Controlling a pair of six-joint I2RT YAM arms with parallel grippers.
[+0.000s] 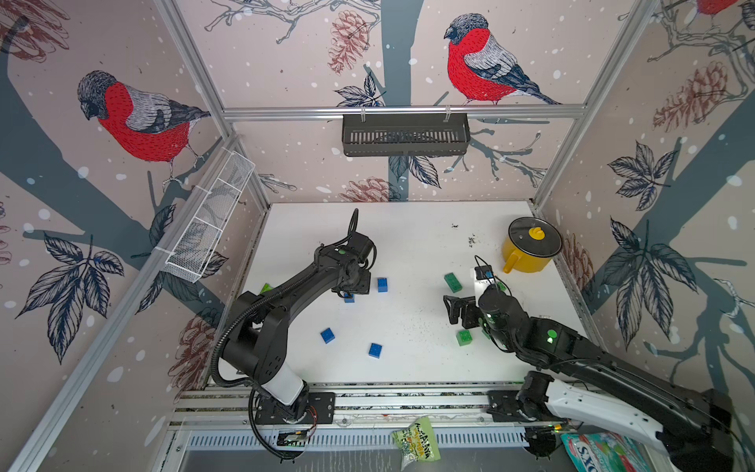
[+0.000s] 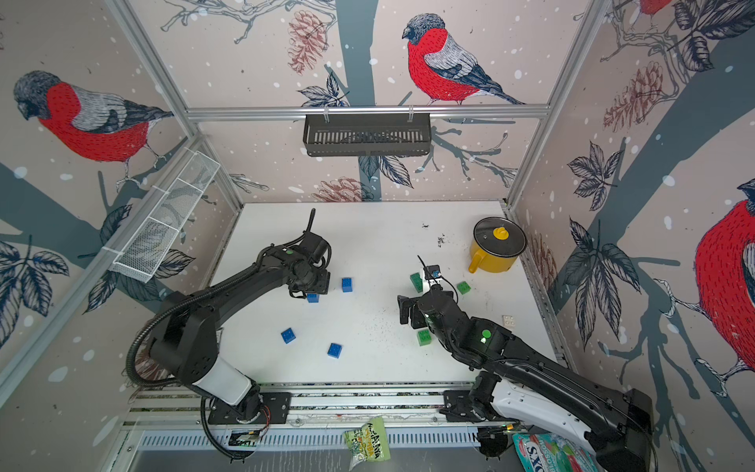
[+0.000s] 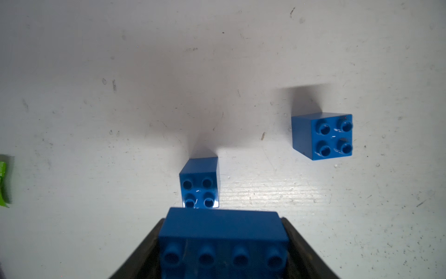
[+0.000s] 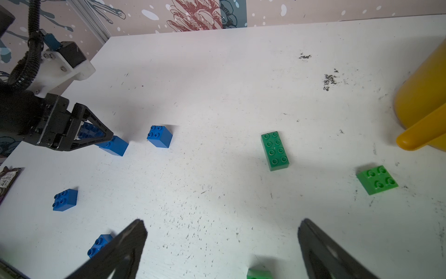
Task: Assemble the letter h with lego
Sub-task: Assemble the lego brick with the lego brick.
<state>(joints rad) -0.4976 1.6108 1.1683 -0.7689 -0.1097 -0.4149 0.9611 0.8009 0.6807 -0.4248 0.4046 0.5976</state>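
In both top views the left gripper [image 1: 352, 291] is hanging over a small blue square studded brick [image 1: 349, 298] mid-table. Left wrist view: its jaws are pinching a long blue oblong studded brick [image 3: 223, 233], right next to that square one. Right wrist view: the right gripper [image 4: 222, 229] is hanging spread wide and empty, with a green oblong studded brick [image 4: 274, 151] lying apart on the white table [image 4: 217, 72].

Bright, even light fills the cell, and the white surface [image 1: 408, 245] shows no harsh glare. In both top views the wide lens stretches the edges. In the left wrist view a broad, soft grey shadow spreads beyond the square brick [image 3: 199, 182]. The long brick [image 3: 223, 217] in the left claw [image 3: 222, 232] is blurred. In the right wrist view the right claw [image 4: 223, 224] shows dark, unfocused fingers [image 4: 125, 246].
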